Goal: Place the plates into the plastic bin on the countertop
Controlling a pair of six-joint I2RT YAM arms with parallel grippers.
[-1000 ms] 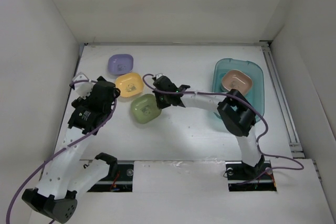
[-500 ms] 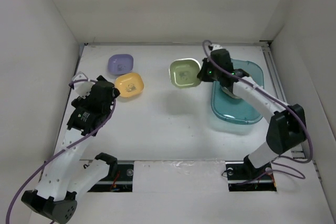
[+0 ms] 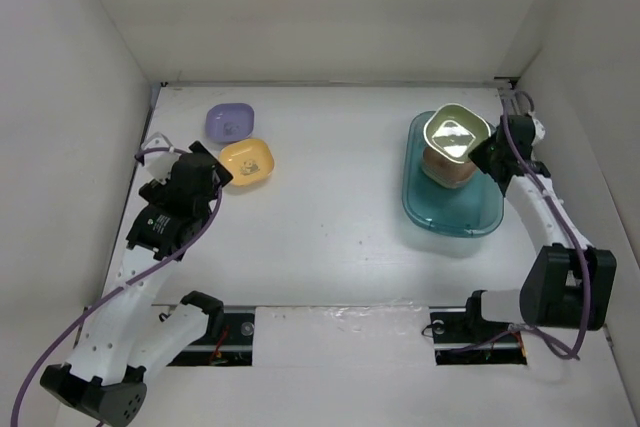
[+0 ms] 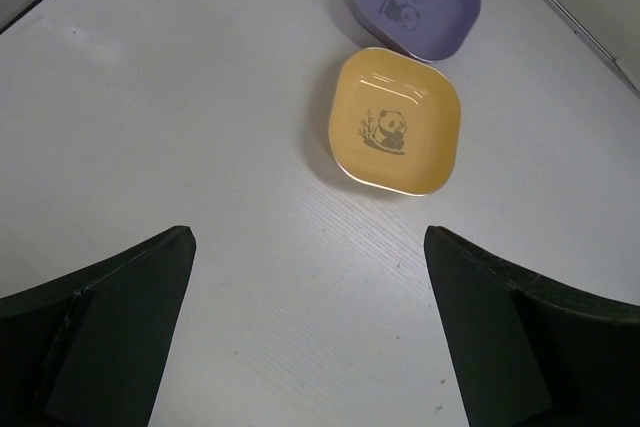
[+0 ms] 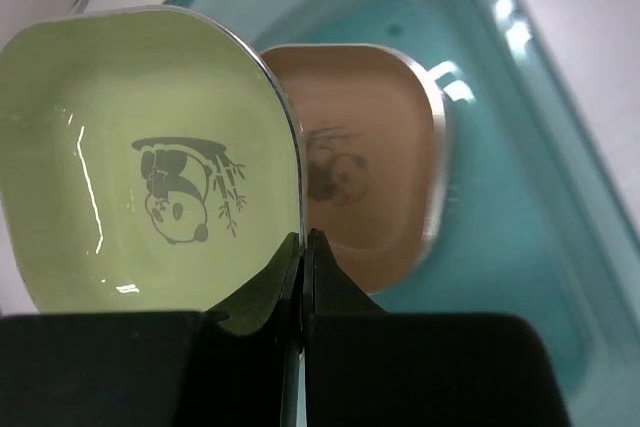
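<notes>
Green plate (image 5: 140, 187), pinched at its rim by your right claw (image 5: 303, 247), has swung across to hang over the brown plate (image 5: 370, 182) in the bin (image 3: 440, 217), ready for release; your left claw (image 4: 305, 247) gapes wide near the yellow plate (image 4: 395, 122).

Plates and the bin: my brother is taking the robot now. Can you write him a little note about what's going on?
Right end effector: shut on the rim of the green plate, holding it over the plastic bin.
Left end effector: open, empty, hovering near the yellow plate and purple plate on the countertop.
Done: brown plate is in the bin.
Left: release green, then bin yellow and purple.
</notes>
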